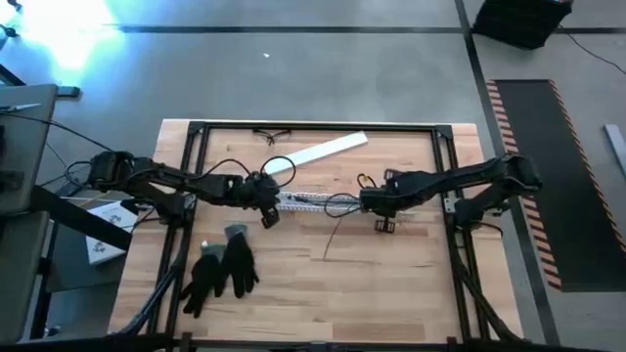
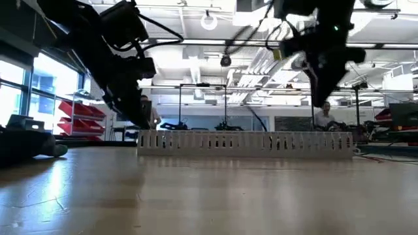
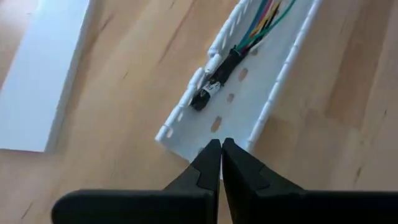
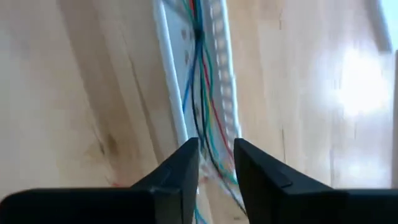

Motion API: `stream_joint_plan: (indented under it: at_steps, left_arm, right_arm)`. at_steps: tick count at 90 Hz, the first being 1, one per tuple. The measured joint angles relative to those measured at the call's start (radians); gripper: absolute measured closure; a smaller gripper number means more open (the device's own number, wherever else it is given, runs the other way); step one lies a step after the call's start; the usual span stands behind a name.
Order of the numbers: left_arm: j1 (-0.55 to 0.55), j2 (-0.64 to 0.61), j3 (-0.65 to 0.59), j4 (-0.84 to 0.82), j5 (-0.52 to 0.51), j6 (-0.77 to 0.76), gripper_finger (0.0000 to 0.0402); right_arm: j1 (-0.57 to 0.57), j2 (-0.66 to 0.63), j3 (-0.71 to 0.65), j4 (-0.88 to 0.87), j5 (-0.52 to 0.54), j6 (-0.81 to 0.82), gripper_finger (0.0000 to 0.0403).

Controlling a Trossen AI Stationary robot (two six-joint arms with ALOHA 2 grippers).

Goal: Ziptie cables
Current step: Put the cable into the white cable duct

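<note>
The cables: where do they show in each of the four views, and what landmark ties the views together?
High view: the cables lie in the white slotted channel mid-table, between both grippers.
Low view: hidden behind the channel's wall; not visible.
Left wrist view: coloured strands run along the channel from a black wrap, beyond the left gripper.
Right wrist view: strands run ahead of the right gripper.
Shared landmark: the channel.

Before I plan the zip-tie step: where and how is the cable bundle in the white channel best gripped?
Probably mid-run, where the cables lie loose and parallel along the slotted channel. Come from straight above, fingers spanning the bundle crosswise inside the walls. The black-sleeved end is stiffer and near the wall. The right end effector hangs slightly open over the wires; the left end effector is shut at the channel's end.
</note>
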Motion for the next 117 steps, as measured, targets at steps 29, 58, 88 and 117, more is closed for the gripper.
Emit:
stream_joint_plan:
  at_steps: [29,58,88,117]
  left_arm:
    - [-0.052,0.005,-0.020,0.003,-0.059,0.013,0.0402]
    - [-0.083,0.019,-0.025,0.095,0.058,0.072,0.0402]
    - [-0.132,-0.051,0.092,-0.154,-0.055,0.117,0.0402]
    - [-0.182,-0.023,0.106,-0.204,-0.094,0.098,0.0402]
  right_arm:
    - [0.001,0.000,-0.080,0.327,-0.081,-0.049,0.0302]
    - [0.046,0.001,-0.118,0.404,-0.077,-0.024,0.0302]
    - [-0.014,-0.040,-0.119,0.157,-0.093,-0.092,0.0302]
    - [-0.181,0.002,-0.139,0.293,-0.282,-0.309,0.0301]
